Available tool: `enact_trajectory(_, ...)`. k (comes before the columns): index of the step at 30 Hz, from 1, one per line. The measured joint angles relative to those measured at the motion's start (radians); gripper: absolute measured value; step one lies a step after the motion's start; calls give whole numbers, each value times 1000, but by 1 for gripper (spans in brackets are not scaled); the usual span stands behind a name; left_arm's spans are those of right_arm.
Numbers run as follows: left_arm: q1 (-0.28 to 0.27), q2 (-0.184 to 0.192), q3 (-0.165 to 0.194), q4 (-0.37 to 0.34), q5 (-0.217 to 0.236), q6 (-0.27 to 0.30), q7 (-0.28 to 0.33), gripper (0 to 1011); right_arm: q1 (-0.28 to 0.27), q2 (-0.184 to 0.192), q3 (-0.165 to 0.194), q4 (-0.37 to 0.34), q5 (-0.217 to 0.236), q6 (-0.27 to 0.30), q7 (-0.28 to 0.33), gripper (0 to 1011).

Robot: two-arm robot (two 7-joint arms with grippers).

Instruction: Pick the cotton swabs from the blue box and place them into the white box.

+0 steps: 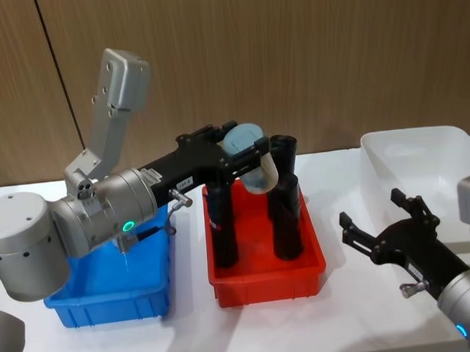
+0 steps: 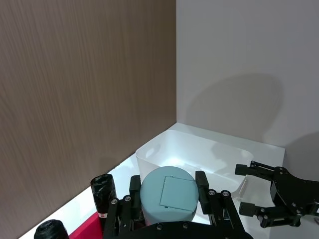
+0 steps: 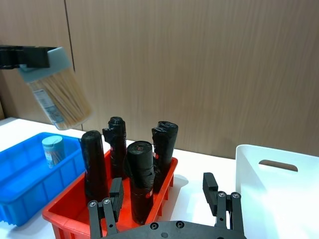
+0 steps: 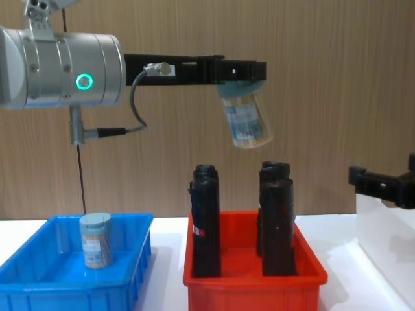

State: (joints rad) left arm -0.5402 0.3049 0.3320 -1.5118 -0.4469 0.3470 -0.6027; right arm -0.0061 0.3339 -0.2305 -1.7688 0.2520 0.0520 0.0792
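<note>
Pale blue-grey lid uppermost, a jar of cotton swabs [image 4: 246,123] hung tilted in the air, its tan sticks showing through the clear wall. The left gripper [image 1: 240,144] reached in level from the robot's left, its black fingers [image 2: 202,183] clamped on either side of the lid and the body of the jar slanting down beneath them. Gripper and jar were high above the red bin [image 1: 264,283] at the middle of the white bench [image 1: 188,332]. Four tall black rolls [image 4: 206,220] stood upright in that bin, and the jar was clear of their tops.

A second jar [image 4: 96,241] stood upright in the blue box [image 4: 39,285], just to the left of the red bin.

The right gripper [image 1: 369,208] hovered low over the bench between the red bin and the white box [image 1: 423,146]. Its fingers were spread wide apart, holding nothing and touching nothing. The white box sat at the right end of the bench with its slot handle on the back wall, and the lifted jar was well short of it. A wood-panelled wall [image 4: 324,78] ran behind the bench.
</note>
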Motion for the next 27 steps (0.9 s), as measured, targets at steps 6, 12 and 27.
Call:
enact_trajectory(6, -3, -2, 1, 2, -1, 1, -4, 665, 18, -6, -10, -3, -56, 27, 25, 1001)
enact_trajectory(12, -4, -3, 2, 3, -1, 1, -6, 665, 41, -16, -20, -3, -109, 50, 56, 1002)
enact_trajectory(27, -6, -5, 3, 4, -1, 1, -9, 665, 116, -51, -42, 11, -209, 94, 136, 1002)
